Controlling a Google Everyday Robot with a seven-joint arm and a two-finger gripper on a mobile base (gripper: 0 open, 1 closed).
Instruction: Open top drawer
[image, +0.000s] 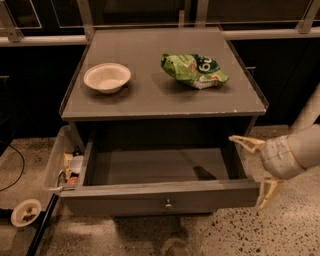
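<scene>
The grey tabletop (150, 102) tops a cabinet seen from the front and above. Under it the drawer (125, 196) stands well out toward the camera, its dark inside bare to view and looking empty apart from a shadow near the right. To my eye the task is all but done.

The pale arm (300, 145) comes in from the right edge, low beside the cabinet. A bin (55, 160) of odds and ends sits on the floor against the cabinet's left side.

The hand (257, 168) is at the drawer's right front corner, spread wide and holding nothing. Of its 2 fingers (246, 143), the upper reaches over the drawer's right wall and the lower hangs just beside the end of the front panel. Whether the lower one touches the panel I cannot tell.

On the tabletop a green bag (194, 70) lies right of centre, and a white bowl (107, 77) sits well apart to its left. The drawer's 1 small knob (168, 203) is at mid-panel, well away from the hand.

What remains, I judge, is a clean retreat. Draw the hand out to the right and slightly up, jaws kept apart. Avoid hooking the corner or nudging the drawer back in.
</scene>
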